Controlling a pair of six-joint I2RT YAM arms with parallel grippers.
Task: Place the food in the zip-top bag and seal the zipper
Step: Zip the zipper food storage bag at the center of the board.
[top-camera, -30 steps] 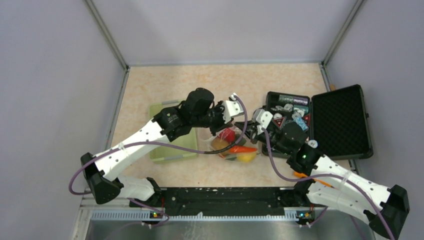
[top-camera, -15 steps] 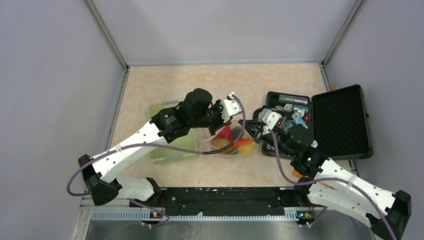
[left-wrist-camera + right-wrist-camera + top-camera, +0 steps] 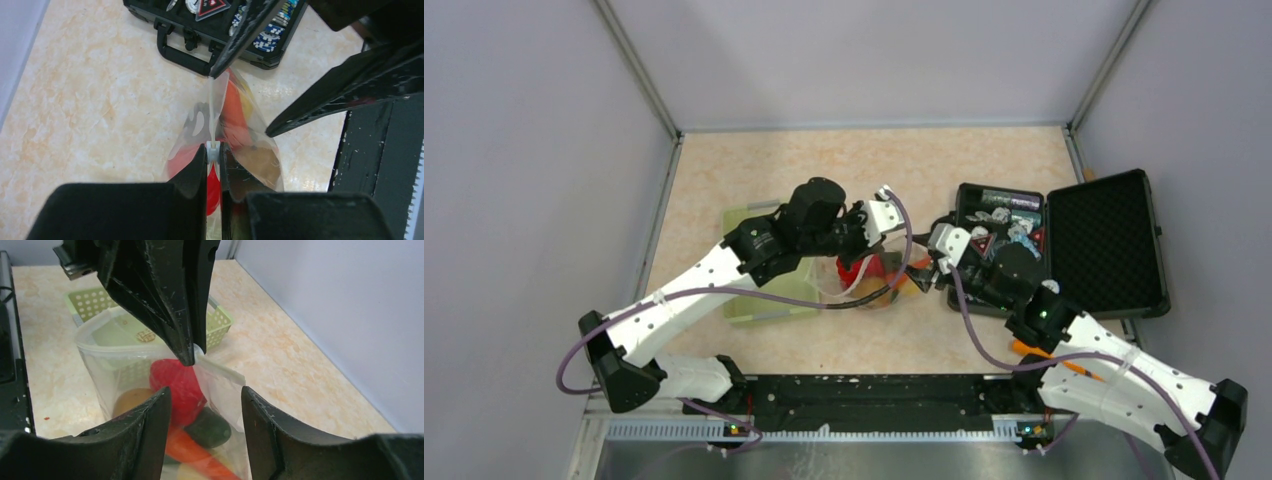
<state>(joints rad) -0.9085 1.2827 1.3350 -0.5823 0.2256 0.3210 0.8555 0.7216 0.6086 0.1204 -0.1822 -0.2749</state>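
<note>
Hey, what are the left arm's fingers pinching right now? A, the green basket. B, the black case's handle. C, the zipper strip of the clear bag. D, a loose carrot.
C: in the left wrist view the left arm's fingers are closed on the zipper atop the zip-top bag.
</note>
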